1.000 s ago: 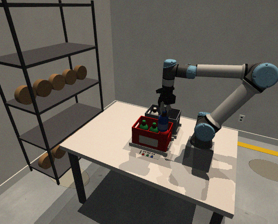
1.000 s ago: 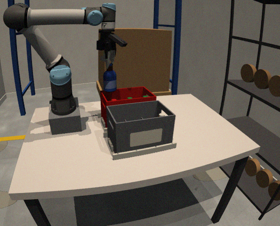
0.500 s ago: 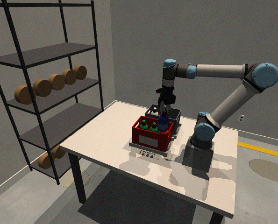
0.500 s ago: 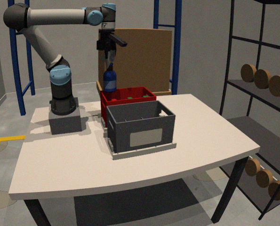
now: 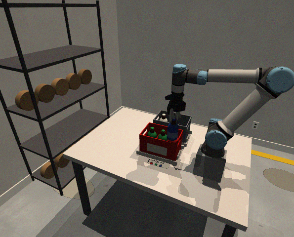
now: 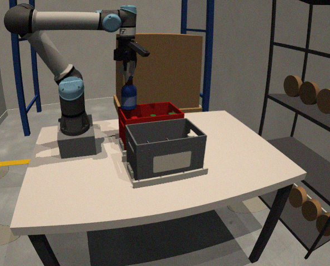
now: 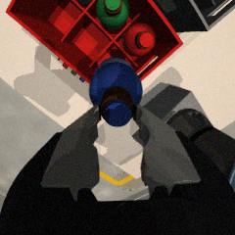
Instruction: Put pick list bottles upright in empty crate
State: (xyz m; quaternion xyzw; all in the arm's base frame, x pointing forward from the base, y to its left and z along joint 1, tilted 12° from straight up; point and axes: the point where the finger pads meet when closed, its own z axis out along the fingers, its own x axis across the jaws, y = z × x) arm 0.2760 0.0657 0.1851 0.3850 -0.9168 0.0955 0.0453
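Note:
My gripper (image 5: 173, 118) (image 6: 128, 81) (image 7: 117, 106) is shut on the neck of a blue bottle (image 5: 172, 131) (image 6: 128, 96) (image 7: 116, 80). The bottle hangs upright at the red crate's (image 5: 143, 145) (image 6: 121, 128) (image 7: 88, 43) robot-side end, its base about rim height in the exterior view. The crate holds two green bottles (image 5: 151, 133) (image 5: 163, 135) and a red bottle (image 7: 140, 40). The grey crate (image 5: 185, 134) (image 6: 142, 164) shows a white bottle (image 5: 163, 118) (image 6: 191, 134); its floor is largely hidden. The pick list (image 5: 164, 165) shows red, green and blue dots; its counts are too blurred to read.
The two crates stand close together, with low light strips (image 5: 154, 157) (image 6: 170, 178) along their bases. The robot's base block (image 5: 209, 165) (image 6: 77, 144) stands beside them on the table (image 5: 103, 142) (image 6: 231, 160). A shelf rack (image 5: 65, 125) (image 6: 290, 146) stands past the far end.

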